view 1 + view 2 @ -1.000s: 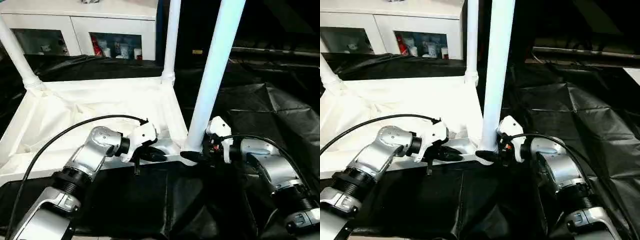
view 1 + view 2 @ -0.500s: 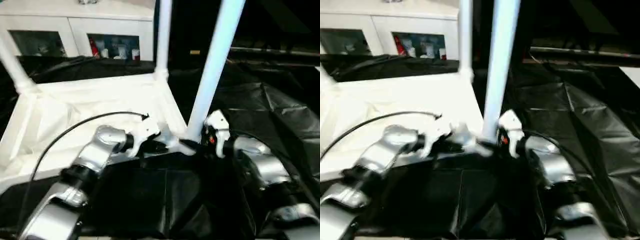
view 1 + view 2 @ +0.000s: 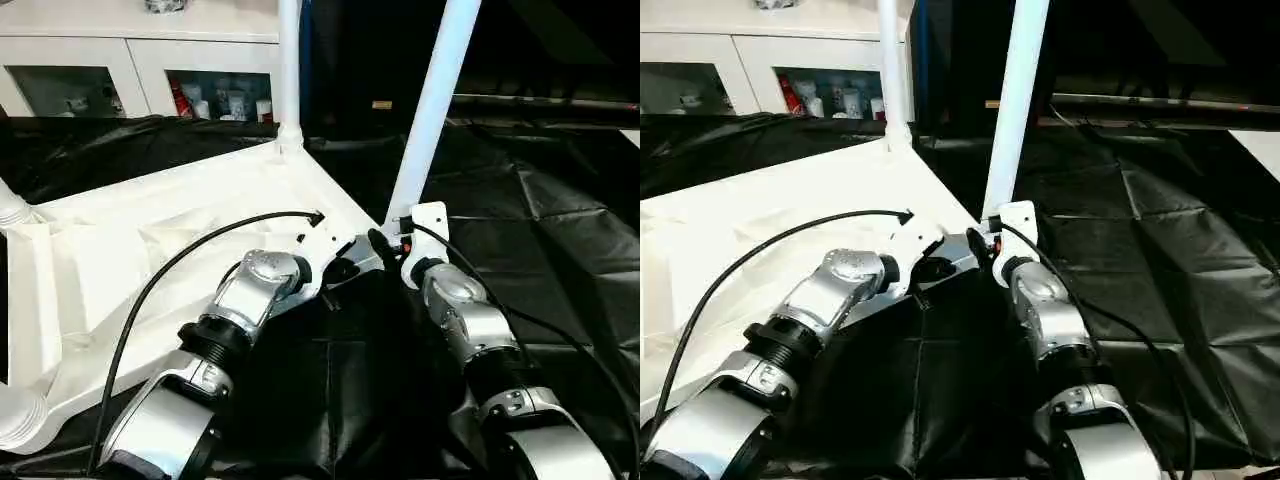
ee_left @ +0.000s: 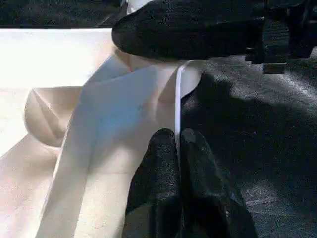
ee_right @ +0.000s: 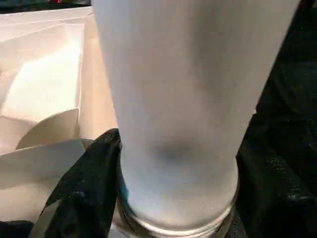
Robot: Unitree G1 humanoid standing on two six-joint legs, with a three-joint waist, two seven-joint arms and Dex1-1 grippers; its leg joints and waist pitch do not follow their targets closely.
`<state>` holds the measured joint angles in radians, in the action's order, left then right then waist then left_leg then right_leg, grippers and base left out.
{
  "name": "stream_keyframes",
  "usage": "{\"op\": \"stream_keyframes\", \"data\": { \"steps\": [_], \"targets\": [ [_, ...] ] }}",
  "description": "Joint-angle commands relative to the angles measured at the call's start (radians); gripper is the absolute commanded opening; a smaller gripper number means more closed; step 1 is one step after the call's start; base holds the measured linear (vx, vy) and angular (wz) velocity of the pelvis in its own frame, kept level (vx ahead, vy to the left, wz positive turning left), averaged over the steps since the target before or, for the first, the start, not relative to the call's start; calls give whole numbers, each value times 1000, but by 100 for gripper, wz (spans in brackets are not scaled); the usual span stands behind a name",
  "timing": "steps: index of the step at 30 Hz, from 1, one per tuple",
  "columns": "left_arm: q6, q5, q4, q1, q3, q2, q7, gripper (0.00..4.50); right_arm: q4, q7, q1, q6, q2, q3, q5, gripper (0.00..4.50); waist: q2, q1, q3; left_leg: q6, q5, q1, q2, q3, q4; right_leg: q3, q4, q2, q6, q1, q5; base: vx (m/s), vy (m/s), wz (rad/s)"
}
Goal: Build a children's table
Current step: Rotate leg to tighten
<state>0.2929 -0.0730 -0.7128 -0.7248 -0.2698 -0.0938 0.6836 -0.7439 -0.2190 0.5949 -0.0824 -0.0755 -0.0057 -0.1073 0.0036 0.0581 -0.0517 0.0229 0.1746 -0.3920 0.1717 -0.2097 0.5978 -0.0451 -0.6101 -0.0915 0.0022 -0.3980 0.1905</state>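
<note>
The bench (image 3: pixel 560 230), draped in black sheeting, spreads across the lower and right parts of the head views. On it, from the left edge toward the centre, lies the children's table (image 3: pixel 150 250) upside down, its white ribbed underside facing up. A white cabinet (image 3: pixel 140 60) with glass doors stands along the upper left. Four legs show in the head views: one leg (image 3: pixel 437 95) rises from the near corner at the centre, tilting to the upper right; a second leg (image 3: pixel 289 60) stands upright at the far corner, top centre; the other two legs show at the left edge. The right pincer (image 3: pixel 385 243), at the centre, has its black fingers (image 5: pixel 81 188) spread around the base of the near leg, gripping it. The left pincer (image 4: pixel 179 163) is closed, fingertips pressed together at the table's thin edge beside that corner.
</note>
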Motion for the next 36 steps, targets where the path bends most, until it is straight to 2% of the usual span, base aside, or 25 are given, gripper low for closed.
{"op": "stream_keyframes", "data": {
  "steps": [1, 3, 7, 13, 14, 15, 16, 18, 21, 22, 24, 25, 27, 32, 33, 35, 36],
  "targets": [
    [-52, 13, 31, 14, 9, -20, 23, 0, -12, -53, 2, 17, -11, 10, 8, 363, -8, -1, 66, -19, 234, 25, 55, 33, -76, 36, 79, -61, -216, 36, 200, 0, 0, 0],
    [-64, 16, 42, 19, 4, -32, 46, 0, 5, -87, 3, 16, -27, 17, 5, 378, -11, -1, 67, -30, 218, 21, 56, 33, -76, 36, 76, -61, -219, 40, 179, 0, 0, 0],
    [-66, 22, 59, 26, -4, -61, 88, 0, 57, -210, -6, 5, -81, 49, -5, 401, -14, 1, 67, -55, 182, 22, 56, 29, -71, 37, 73, -60, -230, 40, 147, 0, 0, 0],
    [-90, 24, 62, 33, -11, -92, 144, 0, 121, -348, -34, 2, -145, 76, -24, 401, -11, 5, 68, -69, 174, 23, 59, 29, -69, 36, 69, -60, -246, 41, 114, 0, 0, 0],
    [-117, 33, 72, 42, -17, -108, 194, 0, 147, -407, -46, 3, -173, 86, -31, 401, -13, 3, 67, -69, 171, 22, 58, 29, -69, 36, 67, -59, -249, 40, 110, 0, 0, 0],
    [-146, 62, 112, 64, -31, -140, 305, 0, 199, -532, -72, -2, -224, 106, -52, 401, -14, 5, 68, -74, 176, 22, 57, 30, -69, 35, 70, -60, -247, 43, 115, 0, 0, 0],
    [-153, 82, 149, 82, -44, -166, 386, 0, 240, -617, -89, -20, -259, 120, -68, 401, -15, 8, 66, -92, 163, 20, 61, 30, -68, 37, 66, -61, -250, 45, 91, 0, 0, 0],
    [-158, 95, 175, 95, -55, -186, 441, 0, 271, -683, -102, -34, -285, 134, -80, 401, -13, 12, 67, -98, 163, 23, 63, 29, -66, 37, 64, -59, -257, 42, 84, 0, 0, 0],
    [-139, 119, 215, 109, -62, -212, 512, 0, 315, -781, -123, -44, -334, 171, -85, 401, -11, 17, 64, -82, 194, 28, 67, 26, -70, 35, 66, -57, -262, 35, 139, 0, 0, 0],
    [-131, 128, 229, 114, -63, -217, 531, 0, 320, -799, -126, -43, -343, 178, -82, 401, -10, 22, 62, -58, 219, 30, 69, 27, -74, 37, 68, -61, -258, 32, 177, 0, 0, 0],
    [-122, 136, 243, 119, -65, -224, 549, 0, 321, -811, -127, -40, -349, 186, -75, 401, -10, 24, 61, -52, 228, 31, 69, 27, -74, 38, 70, -62, -256, 32, 188, 0, 0, 0],
    [-122, 140, 253, 124, -64, -230, 558, 0, 319, -821, -127, -29, -356, 199, -61, 401, -10, 25, 61, -38, 242, 32, 67, 27, -75, 40, 73, -62, -248, 30, 207, 0, 0, 0],
    [-124, 140, 259, 129, -66, -236, 567, 0, 327, -840, -131, -32, -362, 208, -61, 401, -11, 25, 60, -32, 244, 29, 65, 28, -76, 40, 74, -63, -239, 31, 218, 0, 0, 0],
    [-134, 133, 248, 127, -61, -241, 572, 0, 348, -869, -142, -41, -373, 220, -60, 401, -13, 25, 64, -40, 210, 28, 64, 28, -73, 39, 69, -60, -240, 33, 173, 0, 0, 0],
    [-134, 133, 248, 127, -61, -241, 572, 0, 348, -869, -142, -41, -373, 220, -60, 368, -14, 26, 65, -46, 197, 27, 63, 28, -72, 39, 66, -61, -244, 35, 155, 0, 0, 0],
    [-133, 130, 249, 127, -55, -240, 570, 0, 347, -874, -141, -44, -376, 218, -59, 368, -15, 27, 66, -59, 179, 25, 63, 27, -69, 38, 63, -61, -250, 36, 134, 0, 0, 0],
    [-133, 130, 249, 127, -55, -240, 570, 0, 347, -874, -141, -44, -376, 218, -59, 354, -15, 27, 66, -59, 179, 25, 63, 27, -69, 38, 63, -61, -250, 36, 134, 0, 0, 0]
  ]
}}
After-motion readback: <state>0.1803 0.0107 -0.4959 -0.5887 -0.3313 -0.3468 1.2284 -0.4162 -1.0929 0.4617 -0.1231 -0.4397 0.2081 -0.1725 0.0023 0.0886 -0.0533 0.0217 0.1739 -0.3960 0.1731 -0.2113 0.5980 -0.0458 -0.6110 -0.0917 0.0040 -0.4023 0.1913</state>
